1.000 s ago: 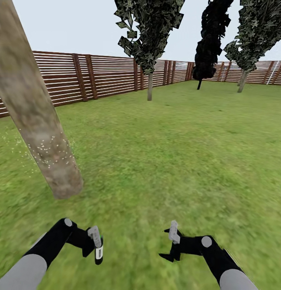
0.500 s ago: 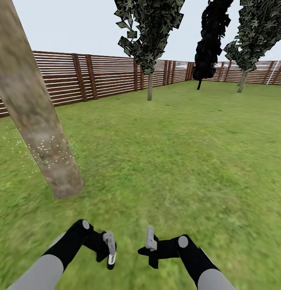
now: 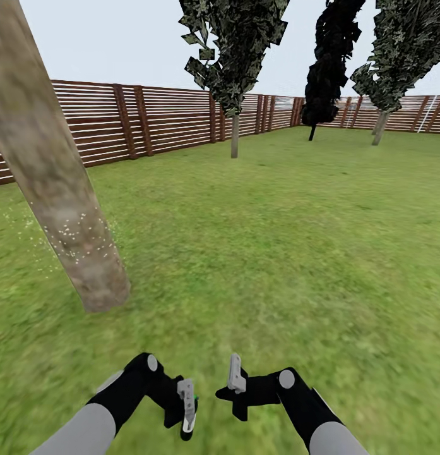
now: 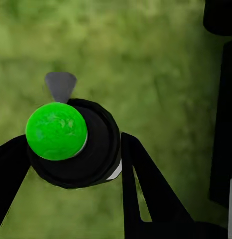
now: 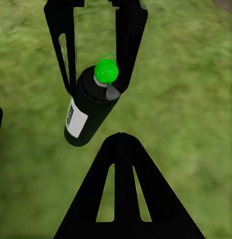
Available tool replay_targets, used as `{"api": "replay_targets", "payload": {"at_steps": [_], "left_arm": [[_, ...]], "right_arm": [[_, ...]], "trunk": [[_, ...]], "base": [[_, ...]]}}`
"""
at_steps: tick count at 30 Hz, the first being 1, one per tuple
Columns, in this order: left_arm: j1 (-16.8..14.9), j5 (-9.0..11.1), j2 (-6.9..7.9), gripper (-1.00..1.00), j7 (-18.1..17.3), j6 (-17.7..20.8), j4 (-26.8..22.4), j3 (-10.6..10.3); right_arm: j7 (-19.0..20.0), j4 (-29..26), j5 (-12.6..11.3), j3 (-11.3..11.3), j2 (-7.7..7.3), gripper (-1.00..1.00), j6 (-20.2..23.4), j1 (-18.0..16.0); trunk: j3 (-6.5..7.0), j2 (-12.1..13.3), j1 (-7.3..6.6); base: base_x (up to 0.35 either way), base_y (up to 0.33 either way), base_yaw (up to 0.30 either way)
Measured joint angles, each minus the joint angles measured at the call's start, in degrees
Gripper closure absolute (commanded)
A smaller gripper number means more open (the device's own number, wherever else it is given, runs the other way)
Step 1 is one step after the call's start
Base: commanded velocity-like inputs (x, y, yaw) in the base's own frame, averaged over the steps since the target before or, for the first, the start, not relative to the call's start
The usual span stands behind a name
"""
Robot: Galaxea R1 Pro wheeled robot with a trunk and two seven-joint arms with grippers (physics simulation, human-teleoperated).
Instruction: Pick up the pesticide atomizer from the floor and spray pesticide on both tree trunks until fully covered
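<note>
Our left gripper (image 3: 187, 414) is closed around the pesticide atomizer (image 3: 189, 417), a small black bottle with a white label. From the left wrist view we see its two black fingers (image 4: 145, 184) pressing on both sides of the pesticide atomizer (image 4: 83, 149), whose top is bright green. From the right wrist view the same bottle (image 5: 91, 107) hangs tilted between the left gripper (image 5: 96, 74) fingers, above the grass. Our right gripper (image 3: 235, 385) is just right of the left one, near to it but not touching; we cannot tell if it is wide or narrow, and nothing is visible in it. Both grippers are low and near us, over the lawn (image 3: 276, 240). To the left stands a leaning tree trunk (image 3: 52, 170), with pale specks of pesticide (image 3: 71, 237) on its lower part. Far behind are a wooden fence (image 3: 150, 120) and more trees (image 3: 235, 57).
</note>
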Motion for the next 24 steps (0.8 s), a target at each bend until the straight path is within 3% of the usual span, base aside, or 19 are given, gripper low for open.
{"api": "replay_targets", "payload": {"at_steps": [5,13,24], "left_arm": [[0.0,0.0,-1.97,1.0,0.1,0.0,0.0,0.0],[0.0,0.0,-3.87,1.0,0.1,0.0,0.0,0.0],[-0.1,0.1,-4.7,1.0,0.2,0.1,0.0,0.1]], "right_arm": [[0.0,0.0,0.0,-0.1,-0.14,1.0,0.0,0.0],[0.0,0.0,0.0,-0.1,-0.23,1.0,0.0,0.0],[0.0,0.0,0.0,-0.1,-0.25,1.0,0.0,0.0]], "trunk": [[0.0,0.0,0.0],[0.0,0.0,0.0],[0.0,0.0,0.0]], "base": [[0.0,0.0,0.0],[0.0,0.0,0.0],[0.0,0.0,0.0]]}}
